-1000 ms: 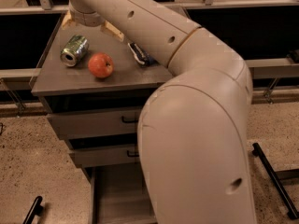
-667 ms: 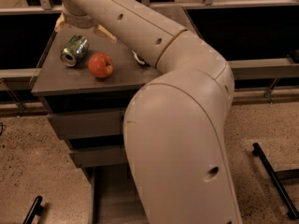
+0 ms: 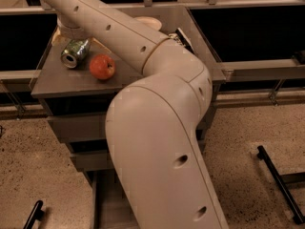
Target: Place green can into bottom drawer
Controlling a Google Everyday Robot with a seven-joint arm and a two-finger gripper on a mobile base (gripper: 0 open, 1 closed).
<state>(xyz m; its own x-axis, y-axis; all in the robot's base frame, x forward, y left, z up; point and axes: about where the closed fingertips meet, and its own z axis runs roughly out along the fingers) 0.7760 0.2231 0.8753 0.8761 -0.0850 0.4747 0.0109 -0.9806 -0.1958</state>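
The green can [image 3: 75, 52] lies on its side at the back left of the grey cabinet top [image 3: 62, 80], its silver end facing me. My gripper [image 3: 70, 34] is at the end of the arm, right above and behind the can; its wrist end and open fingers show. The bottom drawer [image 3: 106, 208] is pulled out at the foot of the cabinet. Only a strip of its grey inside shows left of my arm; the rest is hidden behind it.
A red apple [image 3: 102, 67] sits just right of the can. A black tool [image 3: 183, 36] and a pale object [image 3: 148, 22] lie further back on the top. Two upper drawers [image 3: 78, 128] are shut. My big arm [image 3: 157, 142] fills the middle. Black bars [image 3: 280, 184] lie on the speckled floor.
My arm has swung left and its end has come down closer over the can. The can and the apple have not moved on the cabinet top.
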